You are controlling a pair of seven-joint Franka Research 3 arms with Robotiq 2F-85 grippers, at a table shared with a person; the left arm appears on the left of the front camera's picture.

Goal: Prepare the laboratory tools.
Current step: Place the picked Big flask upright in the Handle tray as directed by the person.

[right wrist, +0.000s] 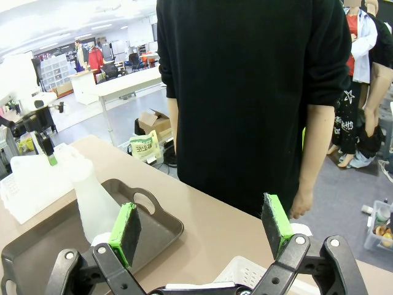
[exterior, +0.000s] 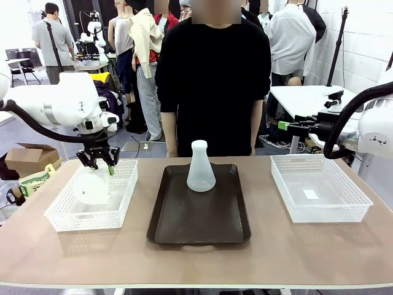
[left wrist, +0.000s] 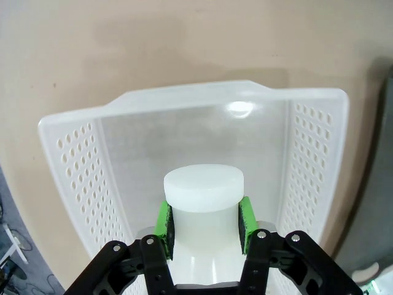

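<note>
Nearest, on the robot's left, the left gripper (exterior: 98, 161) is clamped on the neck of one frosted conical flask (exterior: 92, 186), which hangs w/ its base inside the left lattice basket (exterior: 64, 212); can't tell if the base touches the basket floor. Mid-table, the 2nd flask (exterior: 201, 166) stands upright on the dark brown tray (exterior: 199, 224), so approx. half done by my read. Right gripper (right wrist: 202, 232) gapes wide w/ nothing in it above the right basket (exterior: 344, 212); the person (exterior: 212, 80) stands at the far edge.

A tray (exterior: 199, 212) lies mid-counter (exterior: 196, 258), a flask (exterior: 201, 166) standing at its far end. Baskets sit toward the left edge (exterior: 92, 195) and right edge (exterior: 319, 187). The left tool (exterior: 98, 161) holds another flask (exterior: 92, 186) over the left basket.
</note>
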